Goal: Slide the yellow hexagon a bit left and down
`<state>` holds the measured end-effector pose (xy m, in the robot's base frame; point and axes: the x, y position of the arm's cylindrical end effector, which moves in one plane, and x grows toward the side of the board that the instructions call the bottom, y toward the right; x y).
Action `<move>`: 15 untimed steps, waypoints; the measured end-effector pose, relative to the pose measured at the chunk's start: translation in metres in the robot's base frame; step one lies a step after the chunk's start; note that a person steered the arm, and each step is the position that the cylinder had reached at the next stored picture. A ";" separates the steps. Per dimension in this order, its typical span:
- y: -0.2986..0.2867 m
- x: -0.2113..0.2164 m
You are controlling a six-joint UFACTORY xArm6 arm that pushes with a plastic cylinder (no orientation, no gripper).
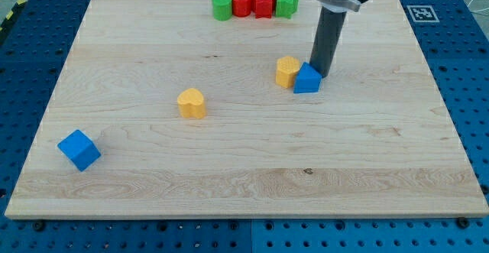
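The yellow hexagon [287,70] sits right of the board's middle, touching a blue block [307,79] on its right. My tip [318,73] stands just behind and right of the blue block, at its upper right edge, a short way right of the hexagon. A yellow heart-shaped block [192,102] lies left of the middle.
A blue cube [79,149] lies near the lower left. At the top edge stands a row: green block [221,7], red block [241,2], red block [263,3], green block [286,3]. The wooden board [244,184] rests on a blue pegboard table.
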<state>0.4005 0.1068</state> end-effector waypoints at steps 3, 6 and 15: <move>0.016 -0.004; 0.031 -0.009; -0.097 -0.029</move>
<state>0.3712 0.0096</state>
